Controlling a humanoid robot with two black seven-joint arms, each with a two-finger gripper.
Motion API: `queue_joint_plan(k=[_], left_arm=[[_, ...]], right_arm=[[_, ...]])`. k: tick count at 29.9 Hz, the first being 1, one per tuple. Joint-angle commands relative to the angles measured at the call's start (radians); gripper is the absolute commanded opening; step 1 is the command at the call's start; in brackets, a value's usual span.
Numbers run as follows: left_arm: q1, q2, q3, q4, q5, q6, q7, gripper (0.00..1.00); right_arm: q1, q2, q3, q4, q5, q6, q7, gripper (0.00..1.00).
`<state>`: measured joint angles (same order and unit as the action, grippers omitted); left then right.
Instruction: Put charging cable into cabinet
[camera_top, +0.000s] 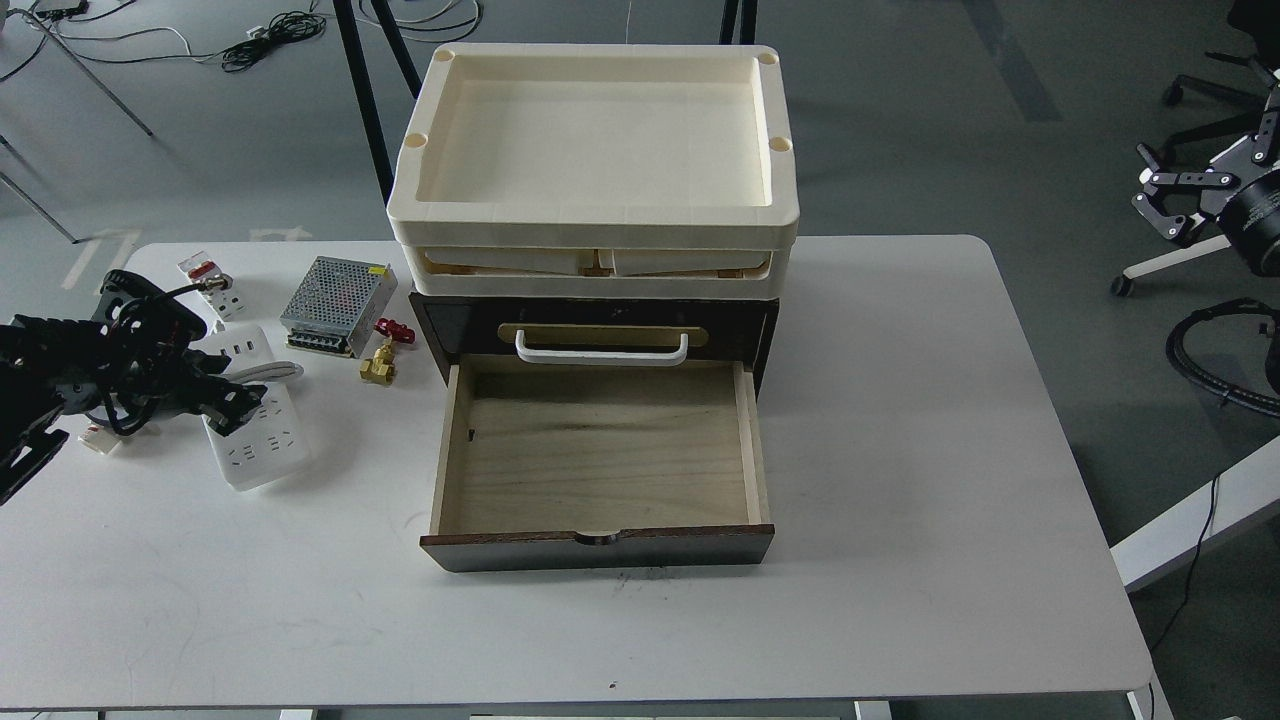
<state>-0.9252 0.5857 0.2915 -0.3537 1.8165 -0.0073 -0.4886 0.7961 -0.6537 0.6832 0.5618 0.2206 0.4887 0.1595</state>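
A white rectangular power strip (255, 428) with several sockets and 3 USB ports lies flat on the white table (900, 480) at the left of the frame, its thick white cord (262, 372) curling out near its upper end. The left black claw (232, 405) comes in from the left edge and sits right over the strip's upper half, its dark fingers pointing toward the right; whether it touches or grips the strip I cannot tell, and how wide the fingers stand is too dark to make out. At centre frame stands the dark brown wooden drawer cabinet (600, 330), its lower drawer (600, 450) pulled fully out toward the bottom of the frame, showing a bare pale wood floor. The upper drawer front carries a white bar handle (601, 349) on a brass plate. 2 cream trays (595, 215) are stacked on the cabinet's top. Between the strip and the cabinet sit a perforated metal power supply box (338, 305) and, just right of it, a small brass valve with a red handle (385, 352). A small white block with a red switch (212, 284) lies in the upper left, above the claw. The right claw (1160, 205) hangs off the table at the right edge, with its fingers spread apart.
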Motion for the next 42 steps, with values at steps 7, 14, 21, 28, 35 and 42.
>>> queue_joint_plan(k=[7, 14, 21, 28, 35, 42], left_arm=[[0.013, -0.003, 0.002, 0.018, 0.004, 0.015, 0.0, 0.1], [0.011, -0.003, 0.032, 0.022, 0.001, 0.046, 0.0, 0.0], [-0.03, 0.002, 0.029, 0.018, -0.006, 0.056, 0.0, 0.0], [-0.109, 0.1, 0.031, 0.006, -0.003, 0.055, 0.0, 0.0], [-0.136, 0.226, 0.029, -0.005, -0.003, 0.056, 0.0, 0.0], [-0.181, 0.508, 0.015, -0.201, -0.008, 0.055, 0.0, 0.0]], right_arm=[[-0.001, 0.0, 0.003, -0.006, 0.0, 0.0, 0.0, 1.0], [-0.008, 0.0, 0.001, -0.008, 0.0, 0.0, 0.005, 1.0], [-0.018, 0.0, 0.003, -0.008, 0.0, 0.0, 0.015, 1.0], [-0.018, 0.0, 0.003, -0.008, 0.0, 0.0, 0.015, 1.0], [-0.02, -0.001, 0.004, -0.008, 0.0, 0.0, 0.025, 1.0], [-0.023, 0.0, 0.006, -0.006, 0.0, 0.0, 0.025, 1.0]])
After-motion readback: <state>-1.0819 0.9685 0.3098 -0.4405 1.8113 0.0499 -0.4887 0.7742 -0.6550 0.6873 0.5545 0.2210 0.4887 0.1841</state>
